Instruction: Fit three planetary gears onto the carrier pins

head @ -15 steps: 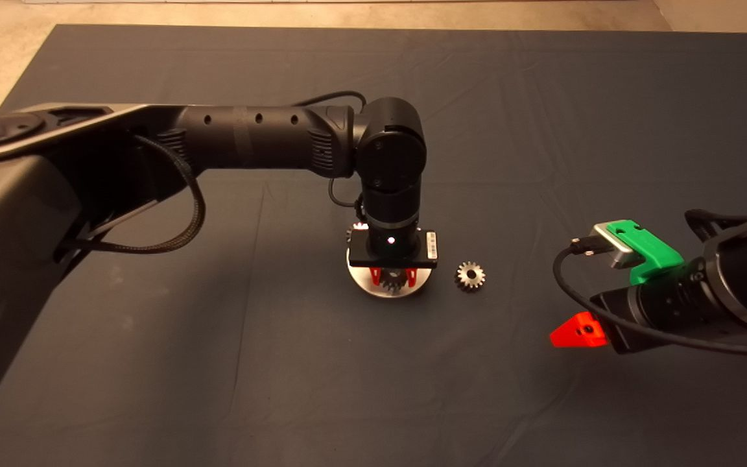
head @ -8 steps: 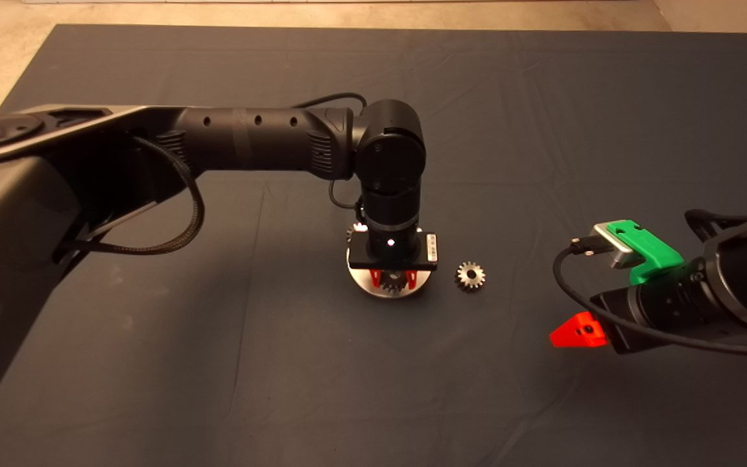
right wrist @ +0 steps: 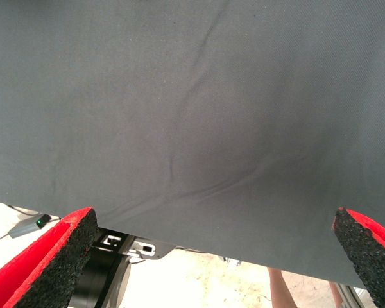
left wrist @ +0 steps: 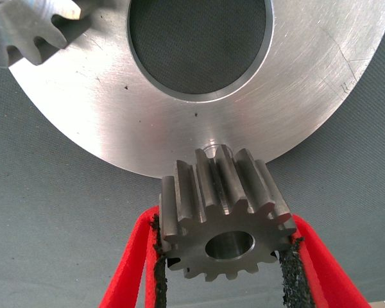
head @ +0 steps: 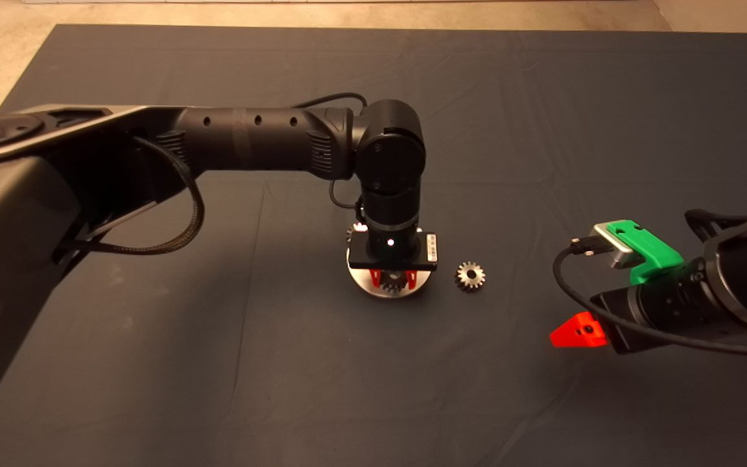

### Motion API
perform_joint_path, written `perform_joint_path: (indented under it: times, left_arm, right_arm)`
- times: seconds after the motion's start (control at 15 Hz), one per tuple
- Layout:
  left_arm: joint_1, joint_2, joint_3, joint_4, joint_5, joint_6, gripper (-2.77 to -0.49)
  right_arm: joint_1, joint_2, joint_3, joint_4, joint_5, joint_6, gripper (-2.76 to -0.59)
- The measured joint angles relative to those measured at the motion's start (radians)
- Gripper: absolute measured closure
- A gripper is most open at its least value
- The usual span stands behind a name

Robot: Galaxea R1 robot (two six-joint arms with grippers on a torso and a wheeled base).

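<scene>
The left gripper point(head: 394, 279) sits at the middle of the frame over the disc point(head: 364, 280), its pads point(left wrist: 157, 253) clamped on a gear point(left wrist: 224, 218) at the disc's near rim — its own wrist block hides most of the disc from above. Another gear point(left wrist: 25, 25) lies on the disc's far side, and a third point(head: 470, 275) rests on the mat point(head: 542, 130) just right of it. The right gripper point(head: 571, 332) waits at lower right, fingers point(right wrist: 58, 256) spread wide over bare mat.
</scene>
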Motion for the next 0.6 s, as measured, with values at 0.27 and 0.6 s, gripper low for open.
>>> perform_joint_path:
  times: [0.27, 0.6]
  left_arm:
    - [0.002, 0.0, 0.0, 0.0, 0.0, 0.014, -0.88]
    - [0.003, 0.0, 0.006, 0.001, -0.001, 0.021, -0.88]
  right_arm:
    - [0.0, 0.0, 0.0, 0.0, 0.0, 0.0, -2.75]
    - [0.0, 0.0, 0.0, 0.0, 0.0, 0.0, -2.75]
